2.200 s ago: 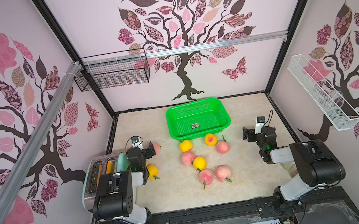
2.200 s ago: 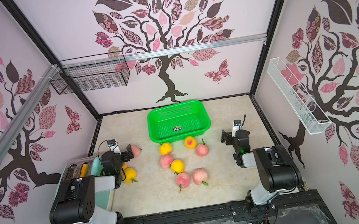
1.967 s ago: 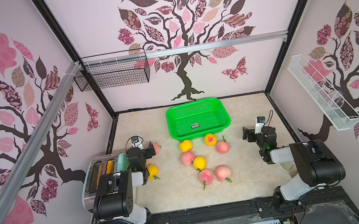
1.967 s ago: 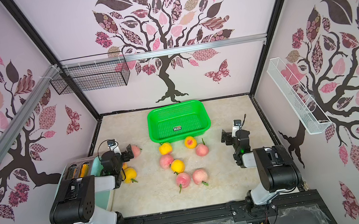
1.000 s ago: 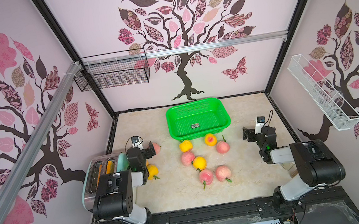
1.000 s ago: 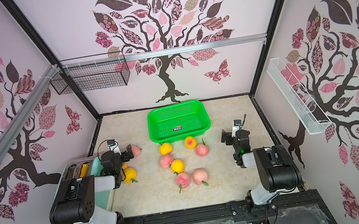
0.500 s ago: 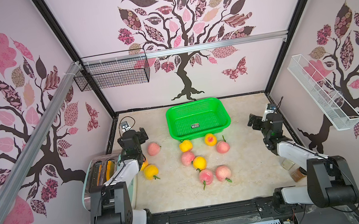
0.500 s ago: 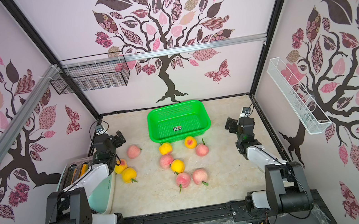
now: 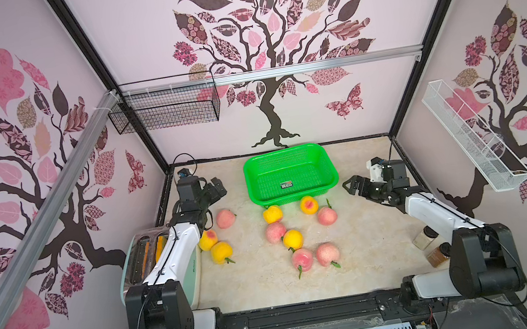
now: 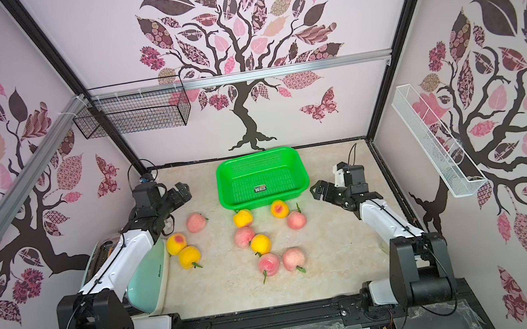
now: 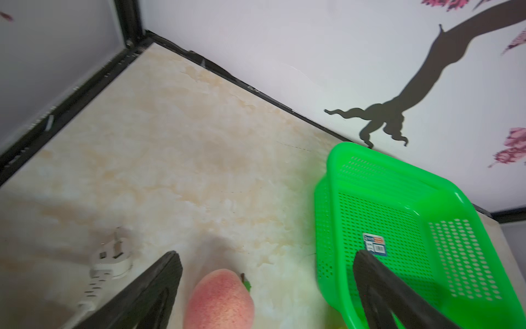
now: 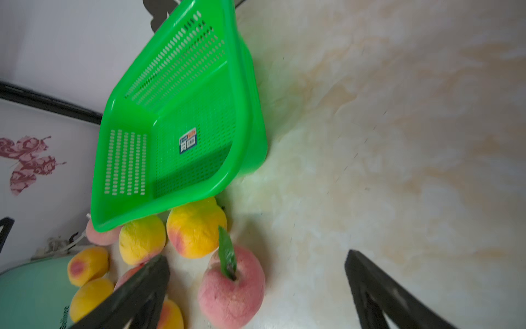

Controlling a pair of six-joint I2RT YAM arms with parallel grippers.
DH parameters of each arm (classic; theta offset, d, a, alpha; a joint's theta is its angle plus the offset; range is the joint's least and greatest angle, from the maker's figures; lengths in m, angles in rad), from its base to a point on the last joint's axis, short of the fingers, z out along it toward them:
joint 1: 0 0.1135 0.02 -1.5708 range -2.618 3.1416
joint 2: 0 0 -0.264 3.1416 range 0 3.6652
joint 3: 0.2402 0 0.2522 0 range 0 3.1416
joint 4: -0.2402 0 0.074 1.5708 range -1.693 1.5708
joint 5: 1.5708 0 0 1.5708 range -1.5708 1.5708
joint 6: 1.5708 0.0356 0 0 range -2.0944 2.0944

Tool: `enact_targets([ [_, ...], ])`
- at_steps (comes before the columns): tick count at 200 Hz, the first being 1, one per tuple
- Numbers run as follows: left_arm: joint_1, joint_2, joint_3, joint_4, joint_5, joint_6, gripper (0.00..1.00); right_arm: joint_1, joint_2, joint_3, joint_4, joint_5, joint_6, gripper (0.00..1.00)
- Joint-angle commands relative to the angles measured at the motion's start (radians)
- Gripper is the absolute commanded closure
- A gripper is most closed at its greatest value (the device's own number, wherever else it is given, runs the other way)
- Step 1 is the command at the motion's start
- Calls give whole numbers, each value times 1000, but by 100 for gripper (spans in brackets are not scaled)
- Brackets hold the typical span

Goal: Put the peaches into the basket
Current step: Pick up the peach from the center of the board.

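Observation:
Several peaches lie loose on the marble table, pink and yellow ones, none inside the green basket point(image 9: 294, 197) point(image 10: 265, 201) at the far middle. My left gripper point(image 9: 216, 190) point(image 10: 180, 191) hovers open by the far left, with a pink peach point(image 9: 226, 218) point(image 11: 219, 299) just below and between its spread fingers point(image 11: 266, 256). My right gripper point(image 9: 352, 185) point(image 10: 320, 190) is open to the basket's right. In the right wrist view another pink peach point(image 12: 232, 296) point(image 9: 327, 216) sits between its wide jaws point(image 12: 256, 259), untouched. Two yellow peaches point(image 12: 196, 228) press against the basket wall point(image 12: 250, 114).
A mint-green toaster point(image 9: 149, 258) stands under the left arm, its white plug point(image 11: 112, 259) lying near the left gripper. Two small jars point(image 9: 424, 239) stand at the front right. A black wire basket point(image 9: 165, 107) and a white wire rack point(image 9: 472, 139) hang on the walls.
Both arms have raised and turned their grippers. The right gripper has since swung in toward the peaches. Both stay open; no peach has moved.

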Motion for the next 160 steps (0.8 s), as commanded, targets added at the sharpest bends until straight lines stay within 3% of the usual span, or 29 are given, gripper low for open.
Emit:
enact_targets([
  [1,-26,55,45,-105,164,-47,2,82,4,57,-209,-20,-20,1],
  [29,-33,113,109,-202,297,-39,5,148,15,71,-302,51,-41,0],
  [76,-37,112,119,-262,305,-38,4,248,62,94,-351,141,-72,0],
  [113,-37,98,116,-268,319,-37,3,260,113,109,-305,84,-77,1],
  [160,-37,93,112,-242,341,-39,2,273,178,170,-285,101,-94,9],
])
